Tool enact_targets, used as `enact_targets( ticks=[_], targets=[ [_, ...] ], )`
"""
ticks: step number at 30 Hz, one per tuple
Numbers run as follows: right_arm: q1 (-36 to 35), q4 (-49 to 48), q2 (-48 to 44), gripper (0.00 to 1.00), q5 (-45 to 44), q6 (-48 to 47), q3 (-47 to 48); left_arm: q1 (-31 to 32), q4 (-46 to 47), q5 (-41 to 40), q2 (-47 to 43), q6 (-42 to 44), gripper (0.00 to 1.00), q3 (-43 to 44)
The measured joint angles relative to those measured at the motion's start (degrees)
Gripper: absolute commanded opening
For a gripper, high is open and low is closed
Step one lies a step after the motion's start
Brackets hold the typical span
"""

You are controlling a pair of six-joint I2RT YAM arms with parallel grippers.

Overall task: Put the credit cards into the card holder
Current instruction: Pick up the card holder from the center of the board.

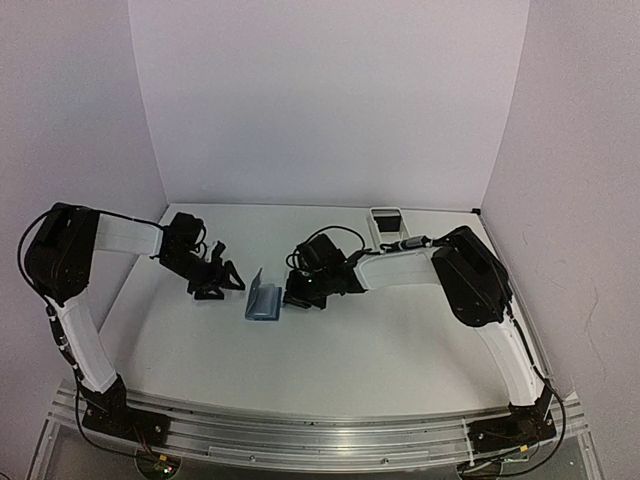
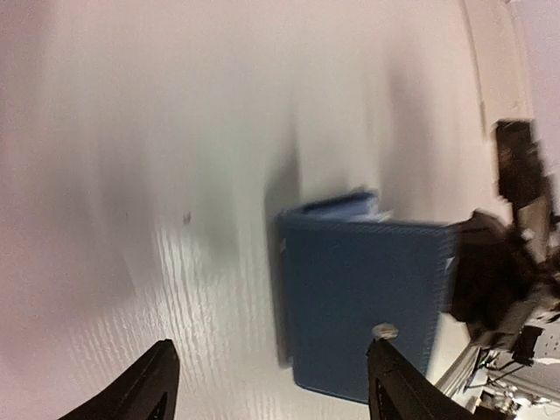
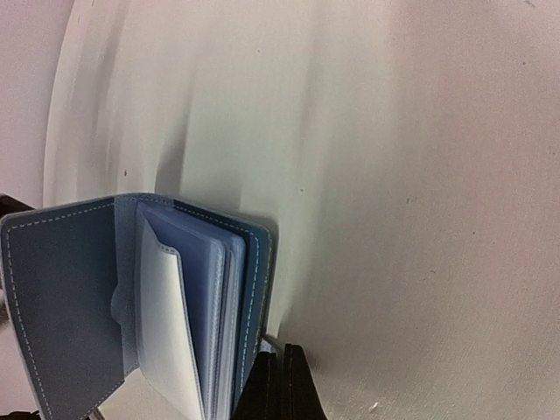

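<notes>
**Trainee:** Panel A, overhead. Where is the card holder point(image 1: 262, 299)?

**Operator:** I see it mid-table point(image 1: 350, 350), between my two arms. It lies on its back cover, its front cover raised at the left.

**Trainee:** And the left gripper point(image 1: 221, 279)?

**Operator:** It is just beside the holder's left cover with its jaws spread and nothing between them. In Panel B, my left wrist view, the two fingertips point(image 2: 163, 354) frame the blue outer cover point(image 2: 363, 306) from the near side. I cannot tell whether either one touches it.

**Trainee:** The right gripper point(image 1: 298, 291)?

**Operator:** Its jaws are closed, and it sits against the holder's right side. In Panel C, my right wrist view, the closed fingers point(image 3: 280, 376) meet the lower edge of the stitched cover point(image 3: 254, 262). The clear sleeves fan open to their left. I cannot tell whether the fingers pinch that cover or only press against it.

**Trainee:** The cards?

**Operator:** I can't make any out. A white tray point(image 1: 385, 214) sits at the far edge with dark contents too small to identify.
</notes>
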State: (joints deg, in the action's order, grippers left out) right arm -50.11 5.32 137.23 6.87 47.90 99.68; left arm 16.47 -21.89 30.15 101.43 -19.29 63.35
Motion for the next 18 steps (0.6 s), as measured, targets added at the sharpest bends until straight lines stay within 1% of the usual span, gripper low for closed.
enact_targets(
  ticks=[2, 3, 7, 9, 11, 13, 14, 15, 16, 18],
  targets=[
    [0.11, -0.57, -0.17, 0.01, 0.2, 0.02, -0.5, 0.68, -0.44, 1.66, 3.76, -1.44, 0.77, -2.93],
    [0.11, -0.76, -0.2, 0.01, 0.35, 0.13, -0.63, 0.81, 0.13, 4.07, 4.37, -1.7, 0.77, -3.72],
    [0.24, -2.01, -0.22, 0.01, 1.09, 0.28, -1.2, 3.13, 2.89, 5.84, 4.55, -3.56, 0.77, -4.55],
    [0.31, -2.99, -0.22, 0.01, 1.64, 0.39, -1.7, 4.04, 4.39, 7.08, 5.03, -4.13, 0.73, -4.76],
    [0.44, -4.81, -0.22, 0.0, 2.51, 0.5, -2.56, 5.05, 6.36, 8.55, 5.95, -4.94, 0.6, -4.79],
    [0.61, -6.97, -0.5, 0.0, 3.37, 0.92, -3.93, 5.57, 7.65, 9.73, 6.97, -5.84, 0.52, -4.87],
    [0.63, -7.72, -0.66, 0.0, 3.74, 1.2, -4.52, 5.68, 8.13, 10.69, 7.37, -6.27, 0.45, -4.94],
    [0.9, -9.44, -1.16, 0.0, 4.11, 1.68, -6.1, 5.86, 8.85, 11.43, 8.0, -6.51, 0.41, -5.01],
    [1.01, -10.38, -1.46, 0.0, 4.48, 2.12, -6.93, 5.86, 9.05, 11.91, 8.31, -7.08, 0.32, -5.01],
    [1.51, -13.16, -1.99, 0.0, 5.64, 3.5, -9.09, 5.92, 9.99, 12.72, 9.11, -7.56, 0.2, -5.42]
  ],
)
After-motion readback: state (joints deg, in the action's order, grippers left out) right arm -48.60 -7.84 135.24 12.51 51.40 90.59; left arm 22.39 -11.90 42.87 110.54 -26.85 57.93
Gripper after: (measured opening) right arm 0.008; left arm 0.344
